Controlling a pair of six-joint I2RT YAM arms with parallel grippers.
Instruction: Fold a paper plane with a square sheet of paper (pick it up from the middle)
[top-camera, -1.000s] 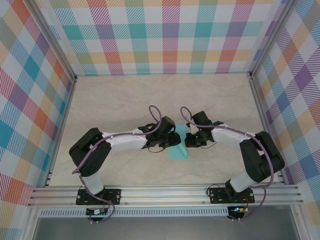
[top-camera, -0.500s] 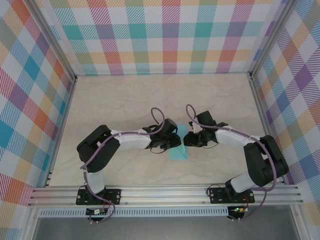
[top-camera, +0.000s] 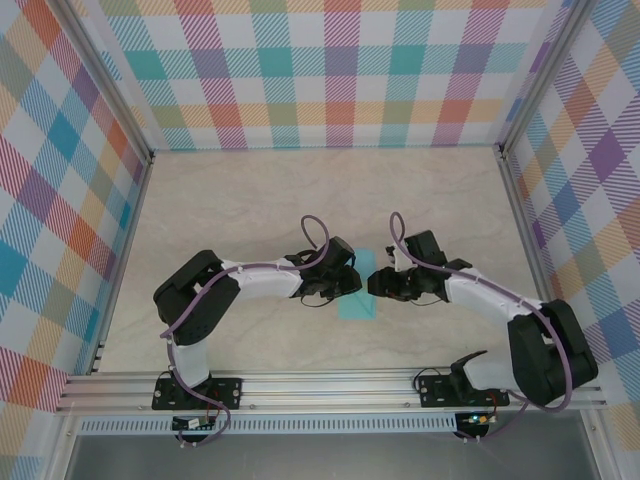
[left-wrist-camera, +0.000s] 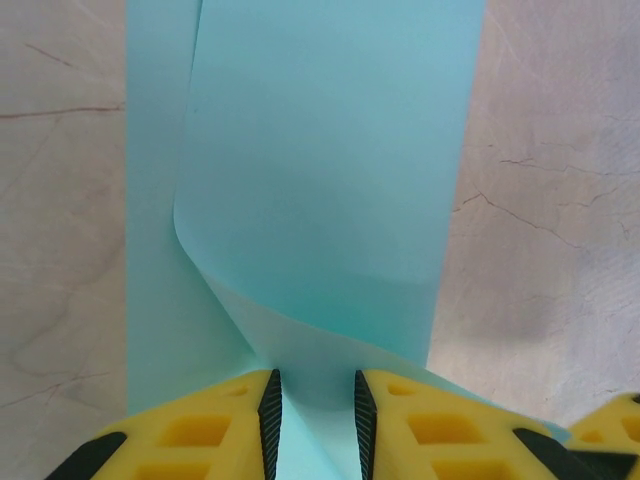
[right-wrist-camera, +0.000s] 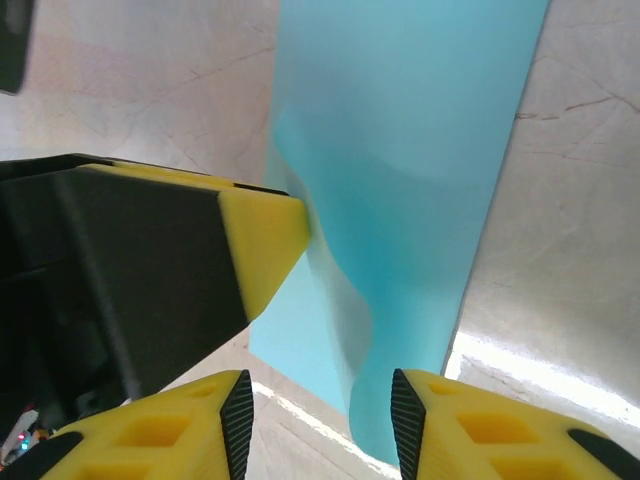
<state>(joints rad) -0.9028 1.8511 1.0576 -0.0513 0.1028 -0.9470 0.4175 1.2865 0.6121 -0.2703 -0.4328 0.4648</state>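
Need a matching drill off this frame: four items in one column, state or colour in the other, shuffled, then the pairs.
Column one:
1. left gripper
2. right gripper
3. square sheet of paper
4. table

Column two:
A. pale marbled beige
B. jaws wider apart, gripping nothing
C. light turquoise, one flap curled over
D. jaws closer together, gripping nothing

Pairs: 1-D, 2-B, 3-C, 4-A
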